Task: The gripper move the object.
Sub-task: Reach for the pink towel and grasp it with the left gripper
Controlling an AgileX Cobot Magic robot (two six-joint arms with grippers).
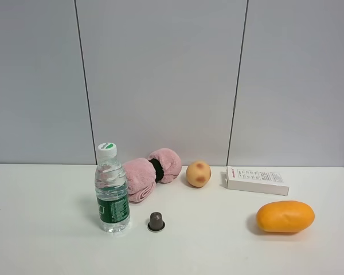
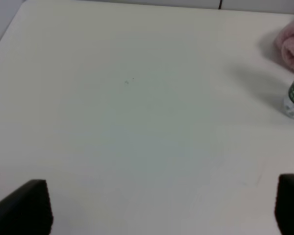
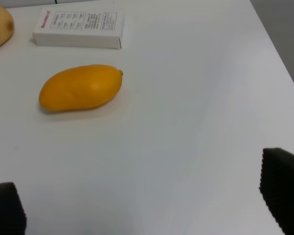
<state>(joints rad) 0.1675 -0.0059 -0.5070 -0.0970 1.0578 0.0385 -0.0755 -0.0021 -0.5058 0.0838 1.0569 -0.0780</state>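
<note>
At the far left, the left gripper (image 2: 157,205) hangs released over bare white tabletop (image 1: 40,235), its two black fingers spread wide with nothing between them; neither gripper shows in the high view. Next stands a clear water bottle (image 1: 112,192), upright, with a green label and a white cap; the left wrist view catches only its edge. Just behind the bottle and to its right lies the pink rolled towel (image 1: 152,172) on its side, bound round the middle by a black band (image 1: 156,169); its nearer end is partly hidden behind the bottle and its farther end lies close to the wall; no gripper touches it. In front of the towel, just right of the bottle, sits a small dark capsule (image 1: 156,221). A peach-coloured ball (image 1: 198,173) rests just right of the towel; then a flat white box (image 1: 257,180) with small print; in front of the box, apart from it, lies an orange fruit (image 1: 285,216). At the far right, the right gripper (image 3: 145,198) is likewise released and holds nothing, well apart from the fruit.
</note>
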